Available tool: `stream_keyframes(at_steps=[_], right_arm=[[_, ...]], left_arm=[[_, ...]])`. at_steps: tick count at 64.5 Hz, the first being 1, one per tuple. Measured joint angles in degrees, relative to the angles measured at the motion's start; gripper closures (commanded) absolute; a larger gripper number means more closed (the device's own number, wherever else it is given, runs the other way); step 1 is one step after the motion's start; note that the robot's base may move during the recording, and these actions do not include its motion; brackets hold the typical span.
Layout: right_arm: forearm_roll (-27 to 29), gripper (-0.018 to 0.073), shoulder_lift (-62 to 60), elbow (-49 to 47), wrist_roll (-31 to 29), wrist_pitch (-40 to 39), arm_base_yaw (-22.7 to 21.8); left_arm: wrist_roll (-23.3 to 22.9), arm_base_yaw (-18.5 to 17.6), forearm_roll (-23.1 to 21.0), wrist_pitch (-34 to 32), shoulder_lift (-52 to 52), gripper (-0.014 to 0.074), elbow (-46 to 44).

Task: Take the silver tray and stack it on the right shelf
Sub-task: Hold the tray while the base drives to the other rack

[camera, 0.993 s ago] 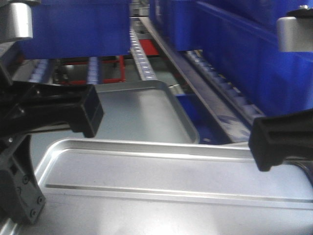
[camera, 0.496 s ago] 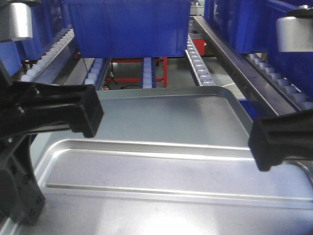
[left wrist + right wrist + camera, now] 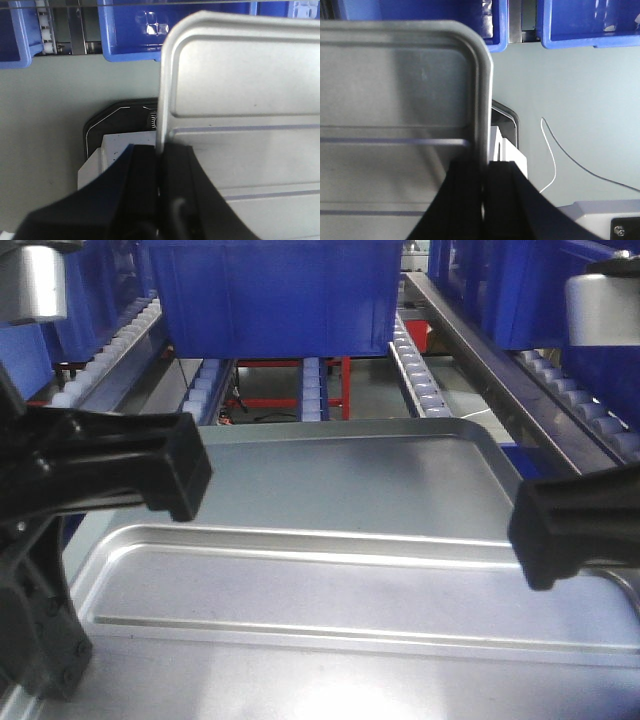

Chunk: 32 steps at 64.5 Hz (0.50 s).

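I hold the silver tray point(image 3: 350, 590) level between both grippers, its two long ridges showing. My left gripper point(image 3: 180, 470) is shut on its left rim, seen edge-on in the left wrist view point(image 3: 161, 160) with the tray point(image 3: 240, 100) to its right. My right gripper point(image 3: 545, 535) is shut on its right rim, as the right wrist view point(image 3: 484, 170) shows beside the tray point(image 3: 395, 100). The right shelf point(image 3: 420, 380), with lanes of pale rollers, slopes up just beyond.
A smooth grey tray point(image 3: 350, 470) lies beyond the held one at the shelf's front. A blue bin point(image 3: 270, 300) sits up the lane, with more blue bins point(image 3: 520, 290) at right. A thin white cable point(image 3: 555, 150) lies on the floor.
The rack, blue bin and far grey tray have shifted right in the front view, now centred ahead. Both grippers and the held tray keep their places in the view.
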Motion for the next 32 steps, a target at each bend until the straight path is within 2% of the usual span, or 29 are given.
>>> stream_keyframes(at_steps=[17, 32], right_arm=[[5.18, 0.0501, 0.0, -1.75, 0.0, 1.82, 0.0], [5.4, 0.0501, 0.0, -2.25, 0.0, 2.22, 0.0]], left_arm=[[0.13, 0.0, 0.38, 1.43, 0.0, 0.0689, 0.0], [0.26, 0.0, 0.49, 1.54, 0.0, 0.0689, 0.0]])
